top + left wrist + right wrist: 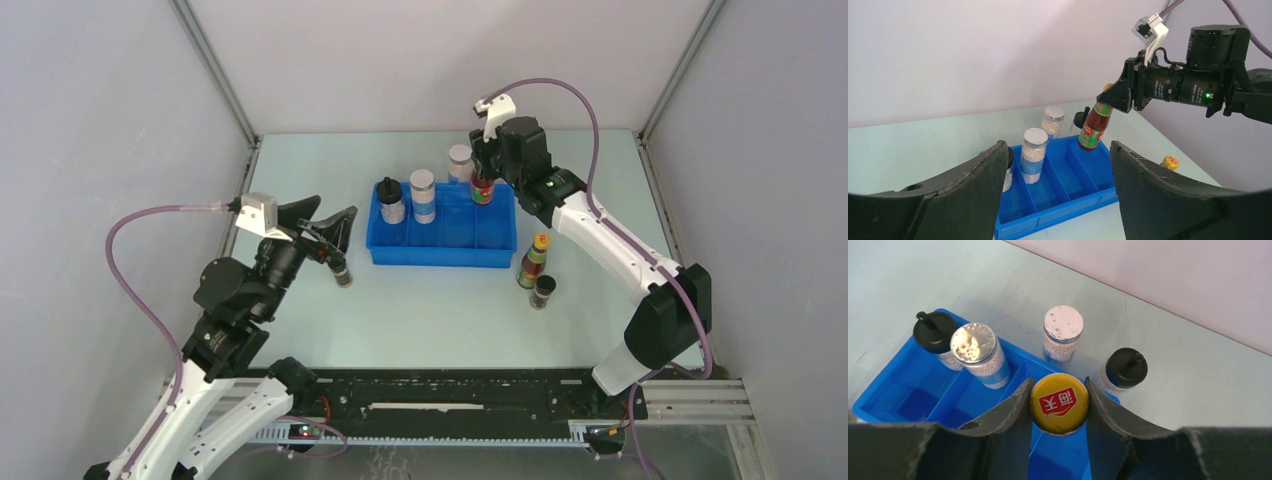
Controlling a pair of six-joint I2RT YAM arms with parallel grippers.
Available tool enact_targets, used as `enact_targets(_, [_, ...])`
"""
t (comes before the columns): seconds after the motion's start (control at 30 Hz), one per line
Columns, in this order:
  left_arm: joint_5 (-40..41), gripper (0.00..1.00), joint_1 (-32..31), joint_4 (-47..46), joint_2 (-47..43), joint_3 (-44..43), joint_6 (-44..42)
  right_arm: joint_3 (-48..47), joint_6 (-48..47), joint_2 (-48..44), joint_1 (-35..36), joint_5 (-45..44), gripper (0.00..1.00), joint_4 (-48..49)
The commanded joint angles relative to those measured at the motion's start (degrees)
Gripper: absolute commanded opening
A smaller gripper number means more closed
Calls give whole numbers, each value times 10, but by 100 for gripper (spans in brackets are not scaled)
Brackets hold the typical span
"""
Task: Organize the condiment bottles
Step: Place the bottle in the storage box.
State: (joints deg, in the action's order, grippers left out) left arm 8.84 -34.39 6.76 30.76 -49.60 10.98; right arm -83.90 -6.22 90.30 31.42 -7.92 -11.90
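My right gripper (1059,403) is shut on the orange cap of a slim red-green-labelled bottle (482,190). The bottle hangs over the right end of the blue tray (443,258); it also shows as a tilted bottle (1094,127) in the left wrist view. A black knob-capped bottle (391,200) and a clear white-lidded bottle (423,195) stand in the tray's left compartments. Behind the tray stand another clear bottle (460,162) and another knob-capped bottle (1125,369). My left gripper (332,222) is open and empty, left of the tray, beside a short dark bottle (343,275).
Right of the tray, a second slim orange-capped bottle (533,260) and a short dark black-lidded bottle (543,291) stand together on the table. Grey walls close in the table on the left, back and right.
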Motion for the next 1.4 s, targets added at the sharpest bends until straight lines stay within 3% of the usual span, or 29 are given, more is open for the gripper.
enact_targets(0.0, [2,79,-4,-23,8,7,-11,-1,14,-32,-10,-27,0,113])
enact_targets(1.37, [5,79,-4,-30,20,21,-22,53,60,33,-45,-70,0,191])
